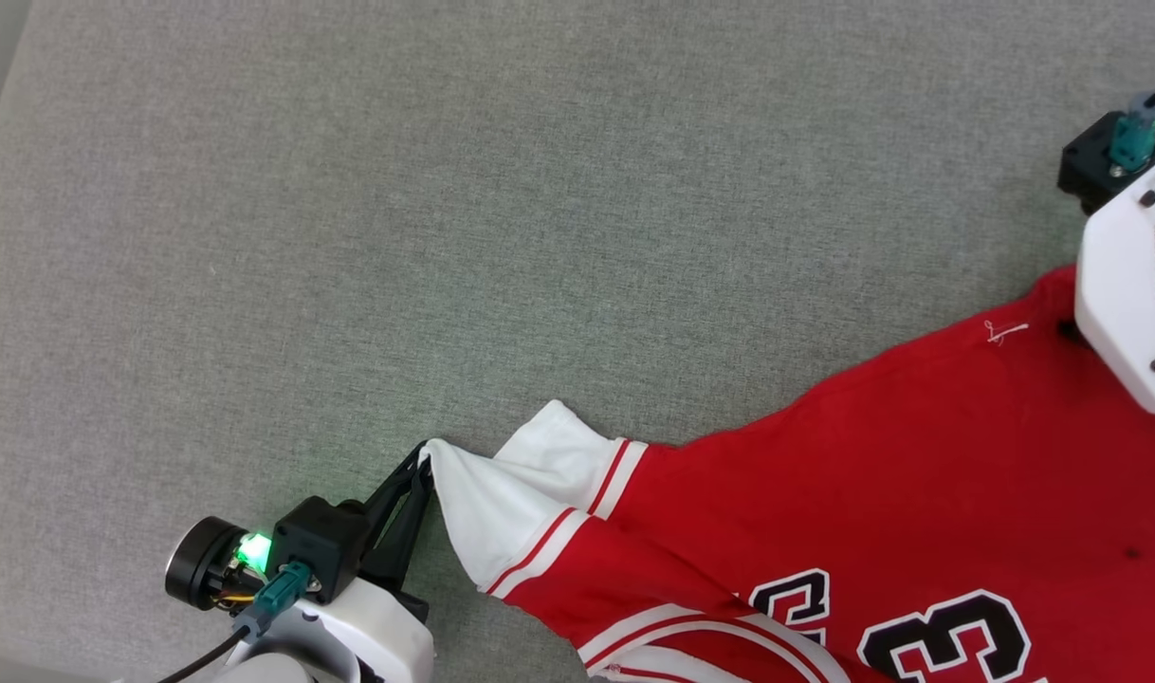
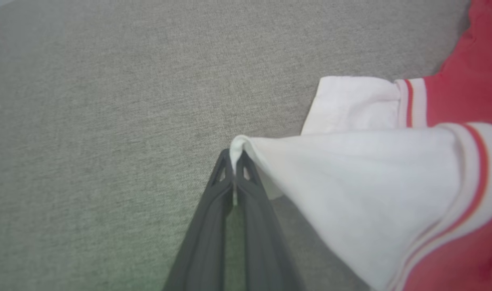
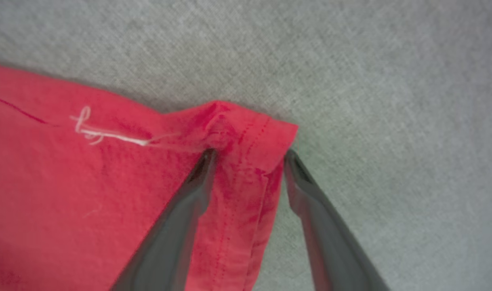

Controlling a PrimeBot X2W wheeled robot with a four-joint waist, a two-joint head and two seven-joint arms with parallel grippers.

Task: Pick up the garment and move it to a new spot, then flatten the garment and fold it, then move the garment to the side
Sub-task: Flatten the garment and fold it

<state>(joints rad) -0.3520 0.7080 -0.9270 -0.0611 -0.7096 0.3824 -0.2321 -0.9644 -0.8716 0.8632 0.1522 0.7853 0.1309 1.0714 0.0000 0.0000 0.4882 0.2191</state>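
Jaws of the left gripper (image 1: 426,469) are clamping together on the tip of a white sleeve (image 1: 487,512) at the lower left of the frame, holding it taut. Those of the right gripper (image 3: 250,155) are standing apart, straddling the red hem corner (image 3: 252,125) at the right edge, seemingly to spread the shirt (image 1: 871,474) flat across the grey cloth surface (image 1: 445,190).

The garment (image 1: 871,493) runs off the head view at four o'clock; its lettering (image 1: 947,640) is cut off at five.

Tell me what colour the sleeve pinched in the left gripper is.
White sleeve, with a red stripe in its trim; clearest in the left wrist view.
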